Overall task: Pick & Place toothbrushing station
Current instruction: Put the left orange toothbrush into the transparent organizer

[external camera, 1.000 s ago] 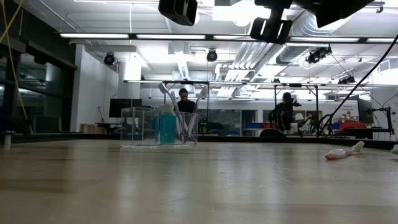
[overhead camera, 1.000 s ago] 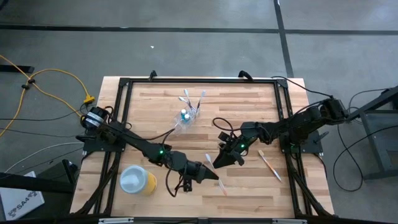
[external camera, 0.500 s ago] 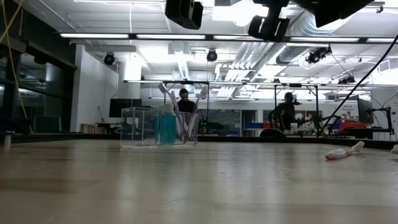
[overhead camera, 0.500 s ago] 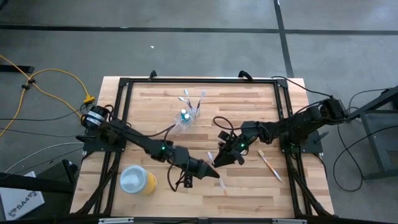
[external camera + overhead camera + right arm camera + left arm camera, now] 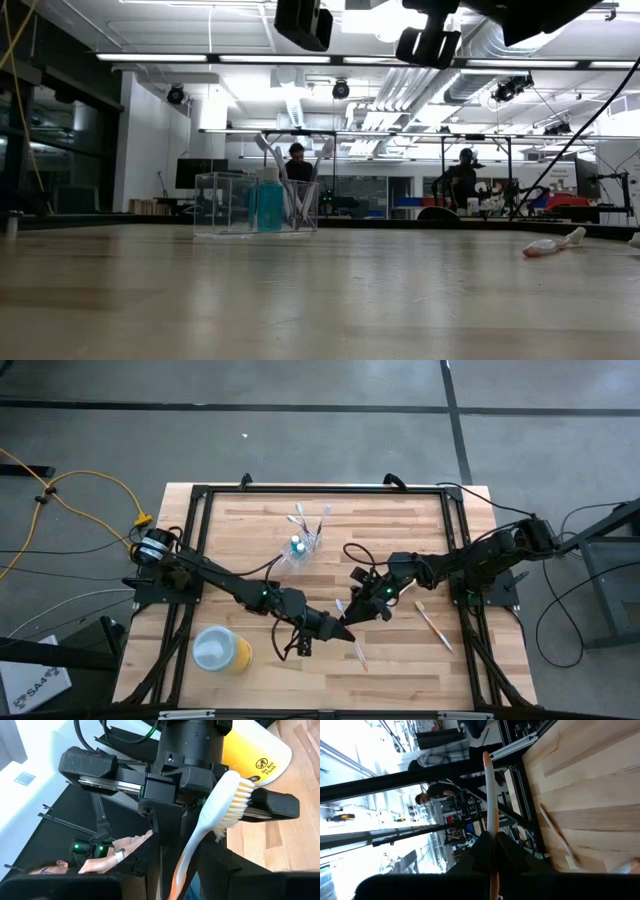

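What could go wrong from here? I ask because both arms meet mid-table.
1. The left gripper, fingers shut on a slim orange-handled toothbrush, sits right beside the right gripper; they could collide.
2. The right gripper is part open around that same white-headed plastic toothbrush and might knock it loose.

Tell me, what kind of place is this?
Probably a robotics lab or workshop: a framed wooden table with mounted arms, exposed ceiling ducts and strip lights, and people at workstations behind.

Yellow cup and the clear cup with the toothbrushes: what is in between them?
The left arm crosses that stretch slantwise, between the yellow cup and the clear plastic cup. The high view shows it.
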